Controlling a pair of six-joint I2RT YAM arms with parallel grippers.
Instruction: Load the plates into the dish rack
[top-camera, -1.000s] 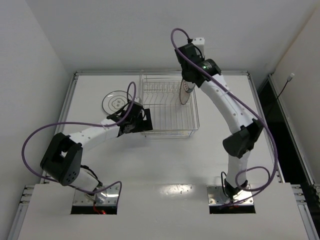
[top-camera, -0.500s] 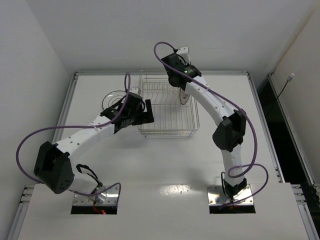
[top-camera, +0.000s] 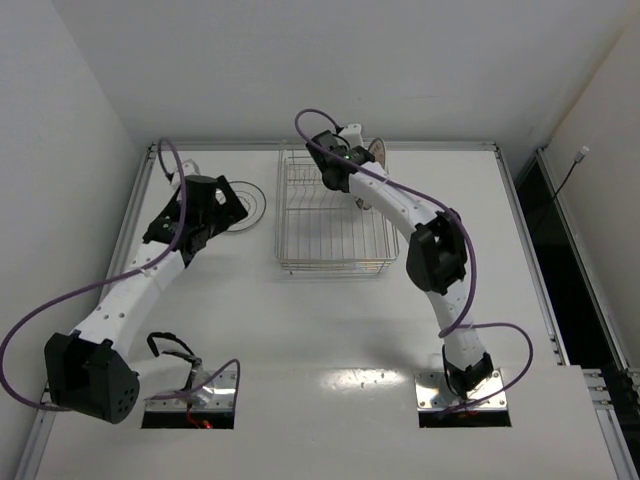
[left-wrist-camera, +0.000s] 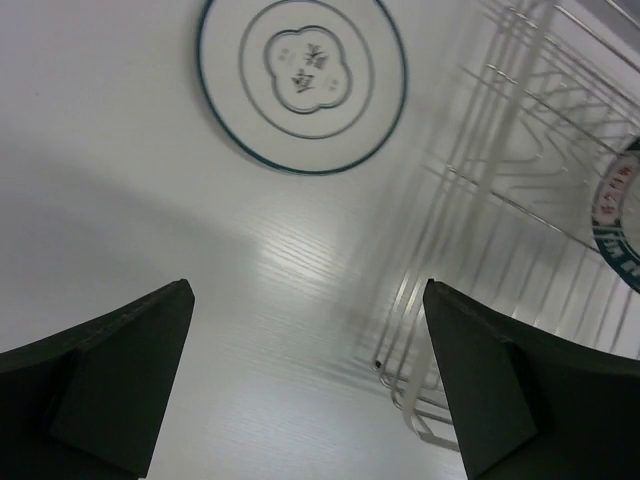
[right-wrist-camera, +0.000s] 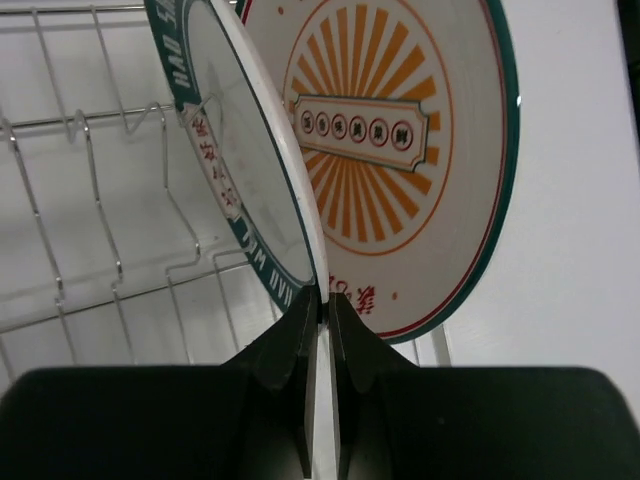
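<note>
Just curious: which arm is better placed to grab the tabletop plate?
Left. The left tool hangs open by the thin-rimmed plate; the right tool is shut on the lettered plate at the dish rack.

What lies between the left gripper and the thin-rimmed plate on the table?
Only bare table separates the open left gripper from the thin-rimmed plate, in the left wrist view.

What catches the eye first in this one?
The right gripper is shut on the rim of the teal-lettered plate, held on edge at the dish rack, with the orange sunburst plate upright just behind it. Left of the rack, the thin-rimmed plate lies flat on the table near the open left gripper.
</note>
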